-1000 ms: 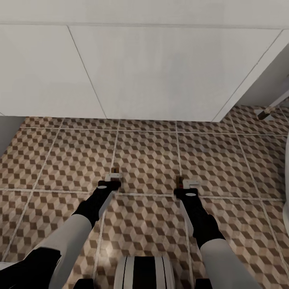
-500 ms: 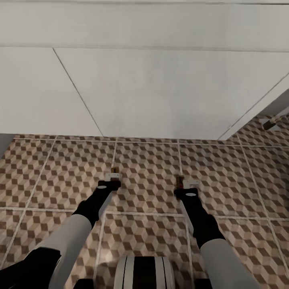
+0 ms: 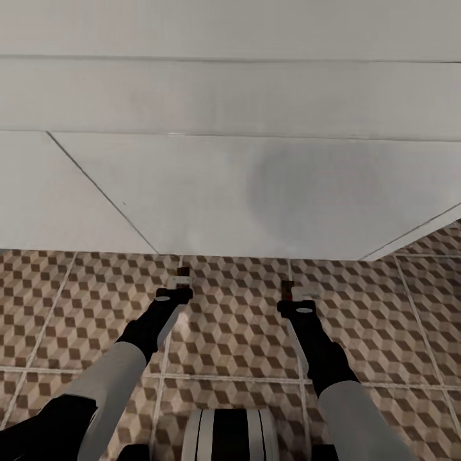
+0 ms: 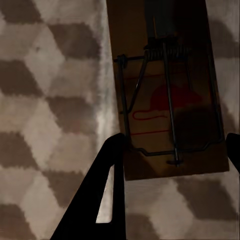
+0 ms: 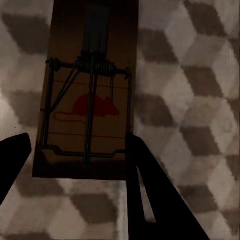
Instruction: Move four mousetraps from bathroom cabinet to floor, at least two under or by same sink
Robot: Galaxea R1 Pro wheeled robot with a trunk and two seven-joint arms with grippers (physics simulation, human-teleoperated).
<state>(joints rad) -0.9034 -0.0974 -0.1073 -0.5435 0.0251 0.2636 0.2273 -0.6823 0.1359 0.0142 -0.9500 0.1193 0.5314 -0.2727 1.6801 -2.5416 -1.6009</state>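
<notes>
Both arms out ahead of me over the bathroom floor (image 3: 230, 333), each with a trap. My left gripper (image 3: 182, 280) is clamped on a mousetrap (image 4: 167, 90): in the left wrist view the fingers (image 4: 102, 190) bracket the board's near end on both long edges, and the board runs straight out along the finger line, spring and red mouse print face up. My right gripper (image 3: 287, 291) is pinched on the second mousetrap (image 5: 87, 100) the same way, one finger (image 5: 155, 195) against the board's long edge, the other at the opposite side, long axis again along the fingers. Landmark is the white vanity (image 3: 256, 192) under the bathroom sink: its front panel stands right ahead of both grippers, its base edge meets the tiles just beyond the left trap's far tip, a bit further beyond the right one. So the left arm is the nearer one to the vanity foot, the right close behind. Both traps point at the vanity, long axes roughly square to its base line. Traps hang above the tiles, cannot tell how high; the cube pattern behind them is blurred in both wrist views. My read: the drop spot next to the sink is still ahead, so the next move is further forward, toward the vanity. Risk: a tilted board tips on release
</notes>
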